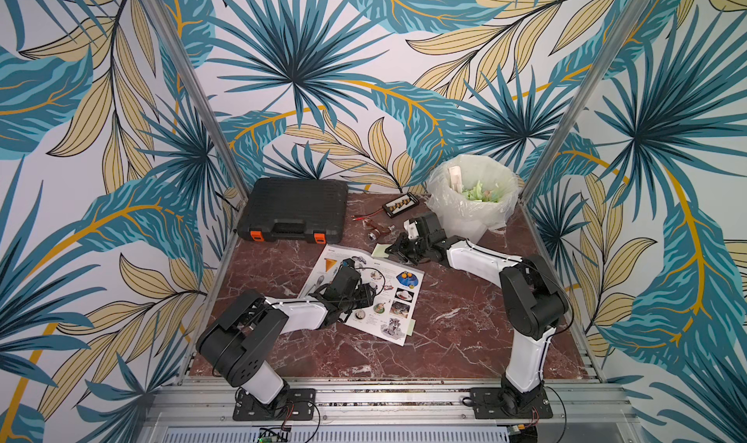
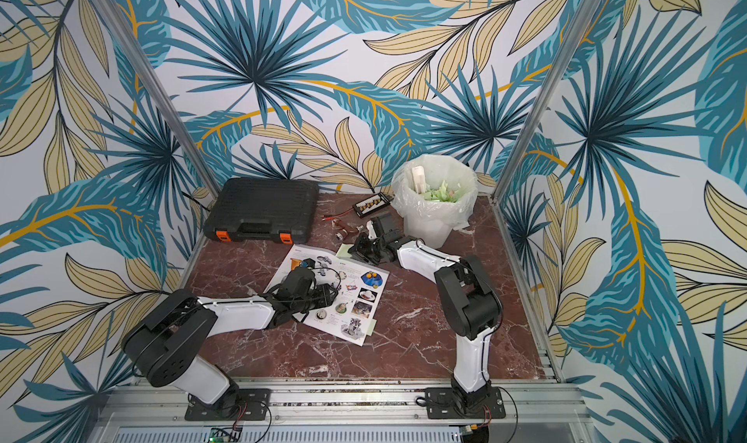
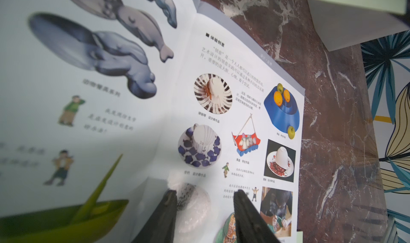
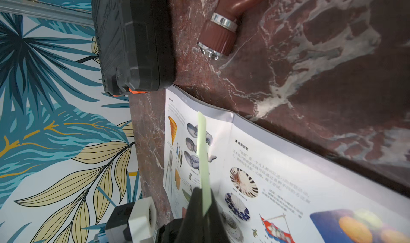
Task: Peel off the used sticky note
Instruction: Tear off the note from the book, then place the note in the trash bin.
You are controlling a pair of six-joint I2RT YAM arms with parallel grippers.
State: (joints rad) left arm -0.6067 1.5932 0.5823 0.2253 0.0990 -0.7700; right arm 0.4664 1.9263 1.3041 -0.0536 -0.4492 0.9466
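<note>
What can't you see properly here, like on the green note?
- Any writing on the sticky note: edge-on in the right wrist view, tiny in both top views.
- The left gripper: its own wrist hides its tips in both top views.
- The bin: contents too small in the top views.
- The book: left arm covers part of it in both top views.

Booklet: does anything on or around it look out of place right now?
Nothing is spilled or damaged. The booklet lies at a slant on the table, and a second green note juts past its edge by the near corner. The right gripper pinches the sticky note free of the page.
</note>
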